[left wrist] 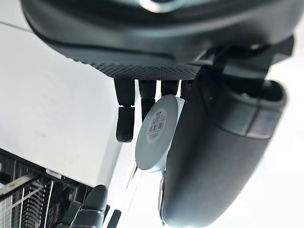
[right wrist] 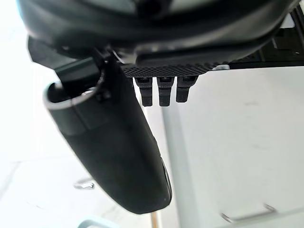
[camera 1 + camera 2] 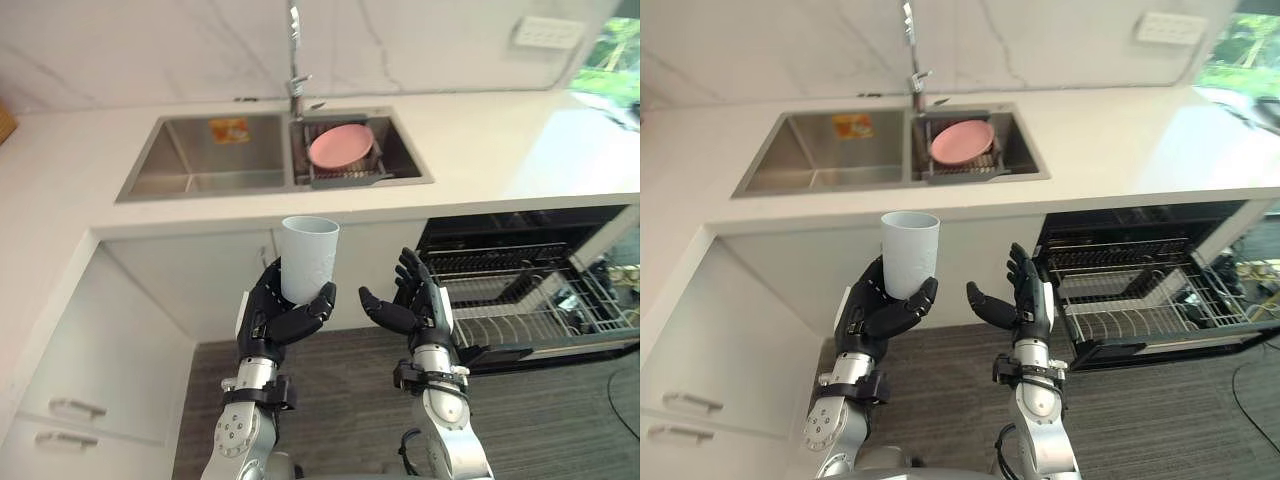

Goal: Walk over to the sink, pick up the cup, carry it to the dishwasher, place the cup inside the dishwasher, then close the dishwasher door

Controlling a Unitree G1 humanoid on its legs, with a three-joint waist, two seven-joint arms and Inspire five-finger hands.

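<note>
Left hand (image 3: 268,318) has the cup (image 3: 310,256): fingers and thumb curled round its lower half, mouth up, upright. Low grip probably keeps the rim free for setting it down. Left wrist view shows the cup's labelled base between thumb and fingers, so the wrap looks secure.

Right hand (image 3: 418,306) holds nothing, fingers loosely spread, palm turned toward the cup; reads as a standby support, not touching it.

Cup is in the air just in front of the counter (image 3: 500,140) front edge, below the sink (image 3: 190,150). Pink plate (image 3: 341,147) sits in the sink's right basin.

Dishwasher (image 3: 520,352) is under the counter's right end, door down, rack (image 3: 530,300) pulled out. Pickup done; carry and placing remain.
</note>
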